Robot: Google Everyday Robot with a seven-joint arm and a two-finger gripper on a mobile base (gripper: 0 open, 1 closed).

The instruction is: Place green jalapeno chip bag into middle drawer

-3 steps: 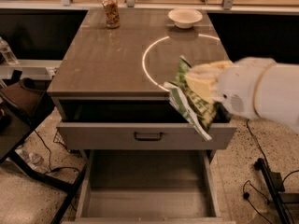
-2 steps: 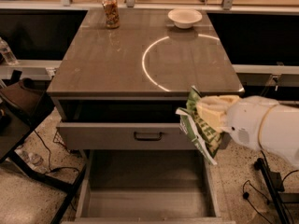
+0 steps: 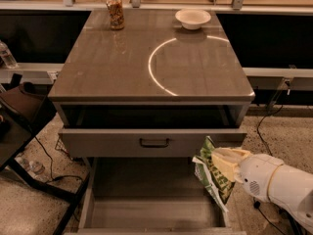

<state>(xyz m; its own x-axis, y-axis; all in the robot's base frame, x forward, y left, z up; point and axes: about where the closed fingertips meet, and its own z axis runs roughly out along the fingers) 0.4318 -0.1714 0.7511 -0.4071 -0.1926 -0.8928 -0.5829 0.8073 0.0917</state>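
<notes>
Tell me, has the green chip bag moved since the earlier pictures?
Yes. Held by the gripper, the chip bag went down: from the tabletop corner to below the drawer front, by the open drawer.

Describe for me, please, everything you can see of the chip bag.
The chip bag is crinkly, green, with white lettering and pale edges. It hangs tilted on end, clamped at its upper half by the gripper at its right, in the air over the right wall of the drawer, just below the handled drawer front.
</notes>
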